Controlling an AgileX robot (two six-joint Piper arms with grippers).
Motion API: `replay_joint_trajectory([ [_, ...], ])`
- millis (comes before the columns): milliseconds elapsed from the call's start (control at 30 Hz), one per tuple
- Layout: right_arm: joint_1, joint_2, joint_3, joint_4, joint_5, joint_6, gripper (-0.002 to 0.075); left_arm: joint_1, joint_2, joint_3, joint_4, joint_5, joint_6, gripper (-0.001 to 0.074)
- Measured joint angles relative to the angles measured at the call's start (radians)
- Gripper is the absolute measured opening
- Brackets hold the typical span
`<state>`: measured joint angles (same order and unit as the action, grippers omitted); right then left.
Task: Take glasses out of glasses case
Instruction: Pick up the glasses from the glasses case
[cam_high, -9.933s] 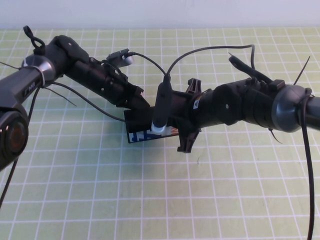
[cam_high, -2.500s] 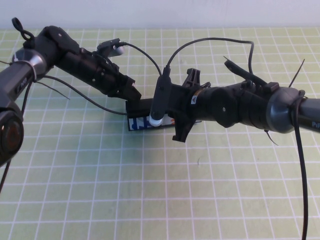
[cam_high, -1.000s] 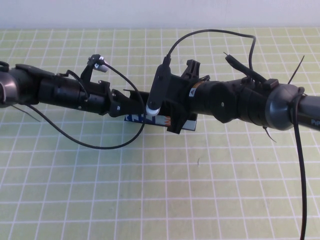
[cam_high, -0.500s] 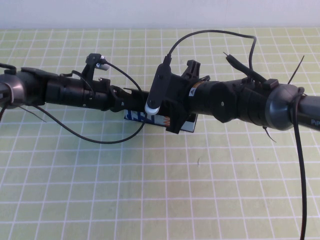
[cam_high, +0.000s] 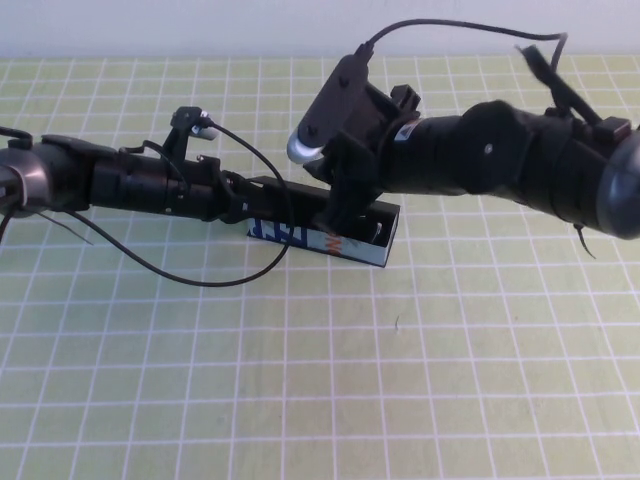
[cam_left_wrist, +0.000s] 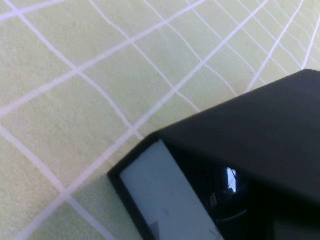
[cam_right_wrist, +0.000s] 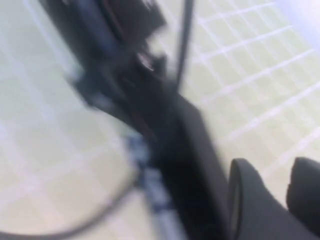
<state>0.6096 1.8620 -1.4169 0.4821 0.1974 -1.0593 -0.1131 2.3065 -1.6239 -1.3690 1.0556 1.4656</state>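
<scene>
We see the green gridded worktop (cam_high: 300, 380) bare in its near half. Toward the middle lies the glasses case (cam_high: 365, 238), its long axis running left to right, the right end swung a little nearer to us, the light blue printed strip (cam_high: 290, 233) facing the near side. At its right end we look into a dark interior, but we cannot make out the glasses there.

The left gripper (cam_high: 262, 196) reaches in from the left, low and level, at the case's left end; whether its jaws are apart or together we cannot tell. Its wrist camera shows only a corner of the case (cam_left_wrist: 240, 165) over the mat.

The right gripper (cam_high: 345, 200) comes from the far right, above the case's middle. In its wrist camera the fingers (cam_right_wrist: 250, 200) stand slightly apart, gripping nothing we can see.
</scene>
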Motion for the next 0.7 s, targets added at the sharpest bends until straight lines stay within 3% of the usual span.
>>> replay_joint_trajectory([
  [133, 0.004, -0.019, 0.000, 0.180, 0.172, 0.024, 0.0051, 0.000, 0.002, 0.000, 0.004, 0.018, -0.001, -0.0004],
  [233, 0.010, 0.009, 0.000, 0.186, 0.217, 0.132, 0.0005, 0.000, 0.002, 0.000, 0.006, 0.020, -0.014, -0.0004],
  [533, 0.003, 0.117, -0.011, -0.076, 0.217, 0.537, -0.0013, 0.000, 0.003, 0.000, 0.010, 0.032, -0.036, -0.0004],
  [700, -0.038, 0.140, -0.068, -0.122, 0.211, 0.640, -0.0013, 0.000, 0.003, 0.000, 0.015, 0.034, -0.038, -0.0004],
])
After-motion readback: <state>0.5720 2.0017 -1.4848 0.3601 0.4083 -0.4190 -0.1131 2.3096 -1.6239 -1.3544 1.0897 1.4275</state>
